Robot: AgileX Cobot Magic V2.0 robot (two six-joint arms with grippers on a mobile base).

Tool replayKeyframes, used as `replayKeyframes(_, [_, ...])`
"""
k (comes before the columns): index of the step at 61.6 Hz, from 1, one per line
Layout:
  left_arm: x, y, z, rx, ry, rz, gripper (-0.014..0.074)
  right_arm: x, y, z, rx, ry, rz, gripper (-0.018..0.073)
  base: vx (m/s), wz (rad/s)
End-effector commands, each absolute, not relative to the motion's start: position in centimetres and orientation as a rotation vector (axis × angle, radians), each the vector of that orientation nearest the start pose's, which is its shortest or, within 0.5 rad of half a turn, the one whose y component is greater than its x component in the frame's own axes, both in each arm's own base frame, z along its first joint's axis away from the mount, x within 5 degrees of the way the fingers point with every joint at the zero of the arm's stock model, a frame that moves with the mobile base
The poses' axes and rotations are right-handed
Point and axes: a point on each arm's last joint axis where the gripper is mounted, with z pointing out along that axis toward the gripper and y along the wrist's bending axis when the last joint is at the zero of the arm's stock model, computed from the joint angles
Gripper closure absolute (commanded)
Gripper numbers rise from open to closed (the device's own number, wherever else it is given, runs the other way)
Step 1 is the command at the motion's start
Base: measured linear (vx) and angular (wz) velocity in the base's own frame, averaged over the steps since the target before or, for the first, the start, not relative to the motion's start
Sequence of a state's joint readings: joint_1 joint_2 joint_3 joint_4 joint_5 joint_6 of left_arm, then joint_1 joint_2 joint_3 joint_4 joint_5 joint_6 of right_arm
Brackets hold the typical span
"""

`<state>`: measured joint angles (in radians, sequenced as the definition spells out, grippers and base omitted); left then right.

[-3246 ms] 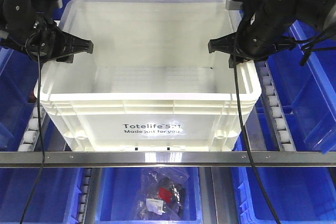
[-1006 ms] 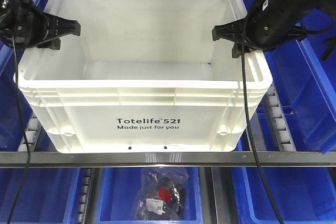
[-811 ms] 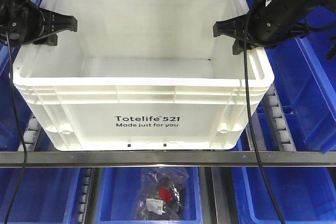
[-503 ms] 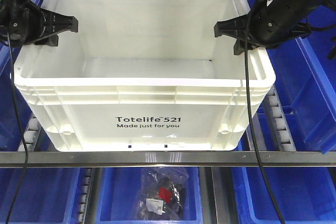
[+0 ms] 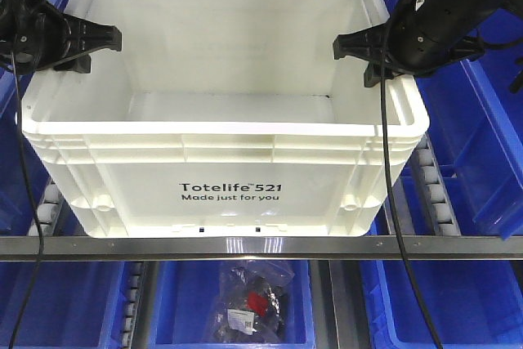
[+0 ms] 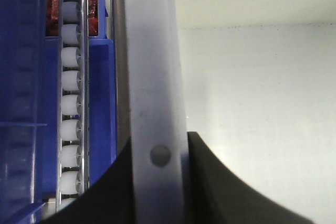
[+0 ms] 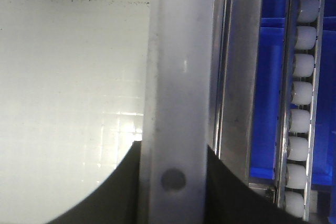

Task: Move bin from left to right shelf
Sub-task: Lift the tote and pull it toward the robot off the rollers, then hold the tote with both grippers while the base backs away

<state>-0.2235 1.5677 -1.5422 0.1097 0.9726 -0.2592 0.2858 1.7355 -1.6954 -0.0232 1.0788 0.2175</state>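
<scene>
1. The bin (image 5: 229,161) sat square over the roller rack (image 5: 433,194), with its printed front just behind the steel front rail (image 5: 261,247). I could not tell whether its base rested on the rollers or hung just clear, nor which of the two shelves this rack was.
2. My left gripper (image 5: 105,38) was clamped across the bin's left wall, one finger inside and one outside. The wrist view showed the rim pinched between my dark fingers (image 6: 210,192).
3. My right gripper (image 5: 350,45) was closed the same way on the right wall, the rim running straight down between its two pads (image 7: 115,192).
4. Both grips sat about midway along the walls and level with each other. I judged that the carry called for both arms to travel in step at one height, so that neither wall would be bowed or pulled out of a pinch.
5. The bin looked empty, so weight was no worry. A narrow pinch on smooth plastic could let it pivot, so a slow, level move seemed wise.
6. I judged that the base had to clear the front rail before any sideways travel. The blue bins (image 5: 490,153) stood close at the right, and my right arm's cable (image 5: 384,169) hung across the bin's front corner, where it could snag.
</scene>
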Motion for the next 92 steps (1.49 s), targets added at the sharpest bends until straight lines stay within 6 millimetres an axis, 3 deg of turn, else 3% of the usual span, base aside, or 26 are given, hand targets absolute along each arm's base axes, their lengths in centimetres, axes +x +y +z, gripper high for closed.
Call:
replayKeyframes(1, [32.55,-6.38,41.47,0.026,2.26,-0.076,0.0603,35.76,9.61,39.31,-0.105,2.41,0.133,0.0538,0.0,0.0])
replayKeyframes(92, [32.55,-6.38,41.47,0.026,2.26,-0.076,0.0603,35.76,9.61,39.3,-0.105,2.41,0.133,0.0538,-0.02,-0.02])
